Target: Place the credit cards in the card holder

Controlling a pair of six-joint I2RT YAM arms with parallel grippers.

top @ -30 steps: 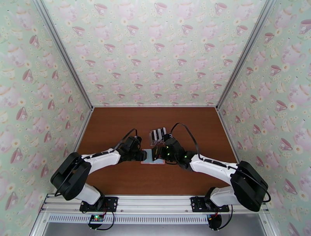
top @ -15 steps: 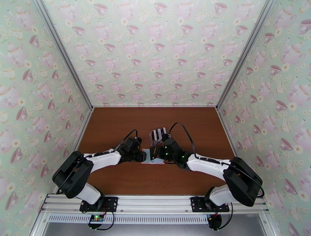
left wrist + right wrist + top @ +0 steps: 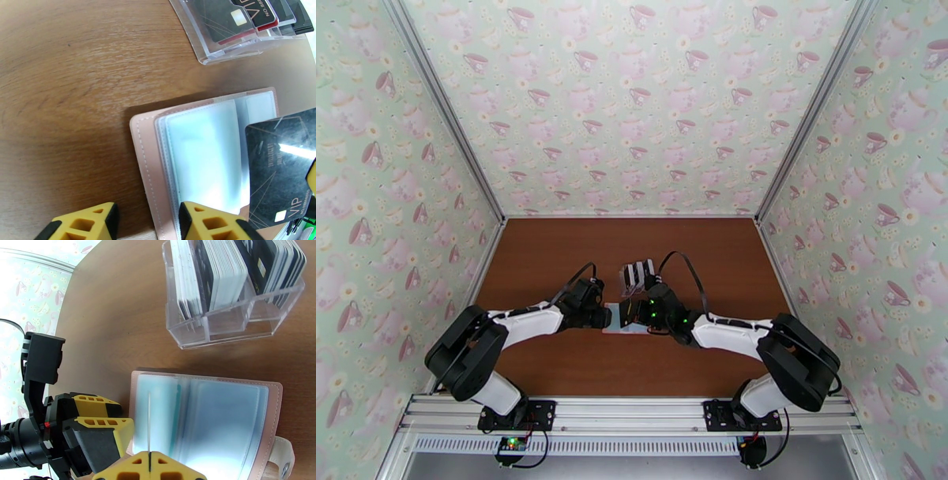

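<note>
The pink card holder (image 3: 144, 158) lies open on the table, its pale blue-grey pockets (image 3: 221, 425) facing up. My right gripper (image 3: 150, 462) is shut on a black VIP credit card (image 3: 276, 169), held on edge over the holder's pages; the card is a thin line (image 3: 149, 417) in the right wrist view. My left gripper (image 3: 148, 221) is open at the holder's left edge, one finger (image 3: 209, 223) over the left page and the other (image 3: 85, 225) over bare table. From above, both grippers (image 3: 605, 317) (image 3: 636, 312) meet at the holder (image 3: 620, 328).
A clear slotted plastic rack (image 3: 233, 323) with several more cards stands just behind the holder, also visible as the rack (image 3: 636, 274) from above. The snap tab (image 3: 282, 457) sticks out at the holder's right side. Brown tabletop (image 3: 553, 253) extends around; patterned walls enclose it.
The right arm has swung in, shifting its gripper and the black card slightly left over the holder. The left gripper has hardly moved.
</note>
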